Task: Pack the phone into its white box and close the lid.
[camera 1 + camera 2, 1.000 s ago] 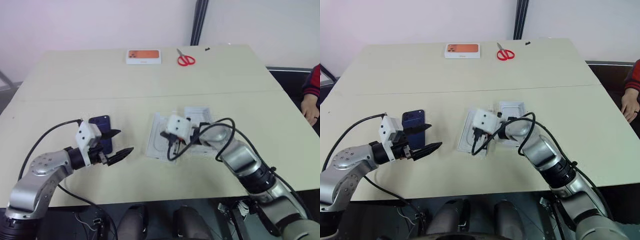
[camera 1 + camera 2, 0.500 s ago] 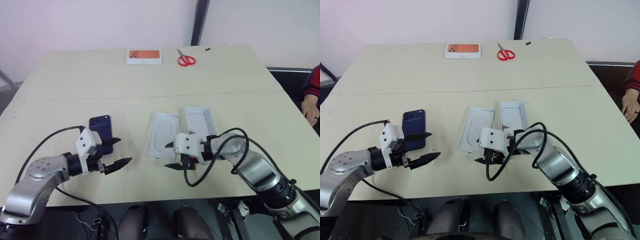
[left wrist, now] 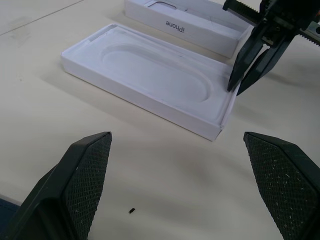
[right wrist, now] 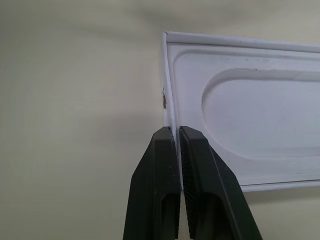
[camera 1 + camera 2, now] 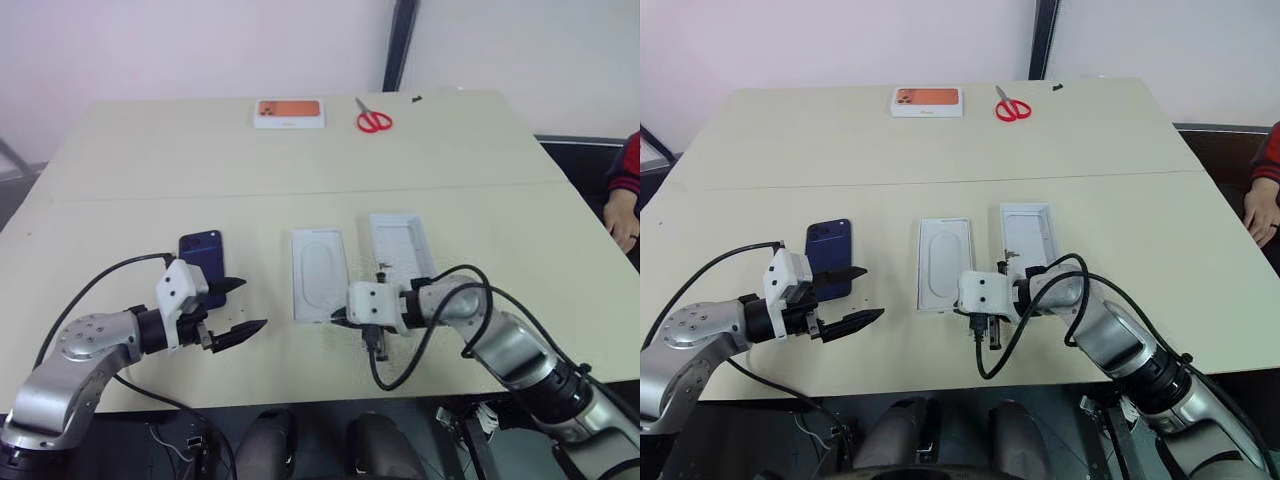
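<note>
The phone (image 5: 201, 255), dark blue with its back up, lies flat on the table left of centre. My left gripper (image 5: 240, 305) hovers open just nearer than it, fingers (image 3: 87, 170) wide apart and holding nothing. The white box (image 5: 320, 275) lies open with its oval-recessed tray up. Beside it on the right, the lid (image 5: 398, 243) rests inside-up, with lettering on its side wall (image 3: 172, 25). My right gripper (image 4: 176, 131) is shut on the box's thin rim at its near corner (image 5: 960, 310).
At the far edge lie a white box with an orange picture (image 5: 288, 112) and red scissors (image 5: 372, 120). A person's hand (image 5: 625, 218) rests at the table's right edge. Cables trail from both wrists back to their own arms.
My right gripper drew back from over the box to its near corner, opened, then shut on the rim. The box swung from slanted to parallel with the lid. The left gripper stayed put.
</note>
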You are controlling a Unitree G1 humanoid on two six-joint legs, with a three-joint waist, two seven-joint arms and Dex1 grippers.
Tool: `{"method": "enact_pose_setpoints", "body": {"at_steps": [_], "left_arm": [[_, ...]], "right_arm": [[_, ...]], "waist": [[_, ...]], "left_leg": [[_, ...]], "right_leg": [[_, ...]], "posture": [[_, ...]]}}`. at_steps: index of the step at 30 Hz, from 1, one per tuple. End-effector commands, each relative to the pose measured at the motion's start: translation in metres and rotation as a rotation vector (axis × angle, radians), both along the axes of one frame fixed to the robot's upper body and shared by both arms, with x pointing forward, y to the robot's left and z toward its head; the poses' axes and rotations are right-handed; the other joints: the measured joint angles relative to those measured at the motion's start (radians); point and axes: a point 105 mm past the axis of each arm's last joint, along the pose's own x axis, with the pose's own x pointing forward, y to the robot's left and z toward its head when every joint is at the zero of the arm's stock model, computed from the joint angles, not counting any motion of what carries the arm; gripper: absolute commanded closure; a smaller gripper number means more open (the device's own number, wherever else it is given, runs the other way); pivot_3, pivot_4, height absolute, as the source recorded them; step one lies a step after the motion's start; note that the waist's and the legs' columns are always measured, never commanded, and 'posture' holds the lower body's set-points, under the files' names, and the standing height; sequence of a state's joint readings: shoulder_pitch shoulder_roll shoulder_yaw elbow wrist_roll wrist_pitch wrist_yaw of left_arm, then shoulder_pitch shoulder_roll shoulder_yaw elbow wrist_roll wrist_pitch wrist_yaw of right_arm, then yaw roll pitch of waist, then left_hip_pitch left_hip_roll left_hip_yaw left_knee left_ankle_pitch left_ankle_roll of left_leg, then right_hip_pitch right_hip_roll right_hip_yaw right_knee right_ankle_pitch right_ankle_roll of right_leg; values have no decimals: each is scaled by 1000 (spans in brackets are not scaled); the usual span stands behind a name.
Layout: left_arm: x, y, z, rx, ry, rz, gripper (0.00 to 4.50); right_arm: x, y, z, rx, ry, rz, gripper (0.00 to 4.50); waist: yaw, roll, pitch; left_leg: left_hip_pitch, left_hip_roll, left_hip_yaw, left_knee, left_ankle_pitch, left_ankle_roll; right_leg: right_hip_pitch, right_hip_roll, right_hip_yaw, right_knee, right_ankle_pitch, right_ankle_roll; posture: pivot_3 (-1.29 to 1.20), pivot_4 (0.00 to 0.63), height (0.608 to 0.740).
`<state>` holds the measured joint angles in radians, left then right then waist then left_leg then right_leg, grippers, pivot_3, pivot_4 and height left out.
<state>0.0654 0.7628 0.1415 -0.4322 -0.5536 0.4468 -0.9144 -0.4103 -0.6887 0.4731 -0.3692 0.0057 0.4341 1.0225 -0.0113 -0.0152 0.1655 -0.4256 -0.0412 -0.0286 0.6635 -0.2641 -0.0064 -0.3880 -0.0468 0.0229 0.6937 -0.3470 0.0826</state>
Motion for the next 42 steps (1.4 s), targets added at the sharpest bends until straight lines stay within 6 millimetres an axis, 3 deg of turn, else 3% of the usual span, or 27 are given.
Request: {"method": "enact_pose_setpoints", "body": {"at_steps": [1, 11, 14, 17, 24, 27, 30, 35, 38, 42], "left_arm": [[1, 5, 10, 7, -40, 5, 56], [1, 8, 12, 4, -43, 29, 56], [1, 10, 13, 6, -44, 44, 56], [3, 19, 16, 7, -51, 87, 56], [9, 50, 37, -85, -58, 274, 56], [13, 74, 39, -111, -27, 421, 56], [21, 95, 36, -172, 41, 592, 0], [30, 123, 22, -190, 202, 843, 0], [32, 128, 18, -264, 314, 919, 0], [34, 126, 3, -240, 489, 955, 0]], "right_arm": [[-14, -1, 3, 4, 31, 67, 4486], [-24, 3, 6, 45, 87, 68, 4486], [-24, 5, 10, 75, 114, 69, 3455], [-19, 7, 27, 156, 116, 57, 1959], [6, 17, 73, 354, 145, -27, 1959], [24, 30, 73, 333, 95, -80, 2840], [45, 51, 65, 294, 20, -118, 4355], [70, 92, 57, 266, -61, -168, 4434], [79, 112, 52, 246, -95, -180, 4434], [76, 136, 43, 199, -151, -112, 4434]], "waist": [[0, 0, 0], [-1, 0, 0], [0, 0, 0], [-1, 0, 0], [-4, 0, 0], [-5, 0, 0], [-4, 0, 0], [-6, 0, 0], [-6, -1, -1], [-8, -2, -1]], "left_leg": [[0, 0, 0, 0, 0, 0], [0, 0, 0, 0, 0, 0], [0, 0, 0, 0, 0, 0], [0, 0, 0, 0, 0, 0], [0, 0, 0, 0, 0, 0], [0, 0, 0, 0, 0, 0], [0, 0, 0, 0, 0, 0], [0, 0, 0, 1, 0, 0], [0, 0, 0, 1, 3, -6], [0, 0, -1, 1, 4, -7]], "right_leg": [[0, 0, 0, 0, 0, 0], [0, 0, 0, 0, 0, 0], [0, 0, 0, 0, 0, 0], [0, 0, 0, 0, 0, 0], [-1, 0, 0, 0, 0, 0], [-1, 0, 0, 0, 0, 0], [-1, 0, 0, 0, 0, 0], [-3, 0, -1, 4, 0, 0], [-5, 0, -1, 5, 0, 0], [-6, 1, -1, 6, 0, 0]], "posture": [[0, 150, 740], [0, 150, 740], [0, 150, 740], [0, 150, 740], [0, 150, 740], [0, 150, 740], [0, 150, 740], [0, 150, 740], [0, 150, 740], [0, 150, 740]]}}
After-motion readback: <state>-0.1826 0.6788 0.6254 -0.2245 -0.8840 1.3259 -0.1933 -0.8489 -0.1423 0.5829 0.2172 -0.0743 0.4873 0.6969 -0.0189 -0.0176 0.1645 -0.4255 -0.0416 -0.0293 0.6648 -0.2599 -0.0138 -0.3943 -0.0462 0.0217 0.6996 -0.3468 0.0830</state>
